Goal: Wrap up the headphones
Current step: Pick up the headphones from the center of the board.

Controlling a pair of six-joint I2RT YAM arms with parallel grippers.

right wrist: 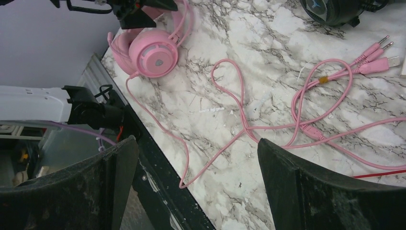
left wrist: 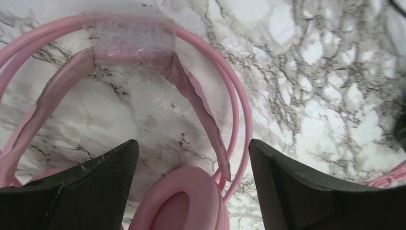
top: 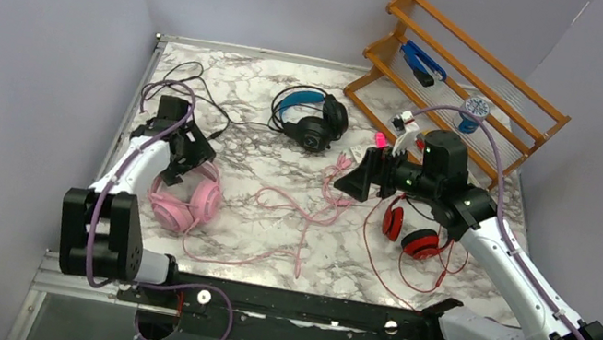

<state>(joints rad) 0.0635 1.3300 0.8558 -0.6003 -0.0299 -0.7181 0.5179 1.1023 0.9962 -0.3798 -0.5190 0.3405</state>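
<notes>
Progress: 0 of 3 headsets wrapped, as far as visible.
- Pink headset lies at the left of the table, near the left arm. Its cable sprawls loose across the middle in open loops, plugs free at the far end.
- Black headset sits far centre, cable trailing loose to the left.
- Red headset sits right of centre under the right arm, thin red cable spread around it.

Left gripper: fingers apart, straddling the pink headset's band and earcup with a gap on each side, nothing clamped.
Right gripper: fingers wide apart, empty, hanging above the pink cable.

Judgement: work is at its start, on the pink unit. All 3 cables remain to be gathered and wound.

Writing: none legible. Clear tape patch on the pink headband, no print. A round label on the rack is too small to read.
</notes>
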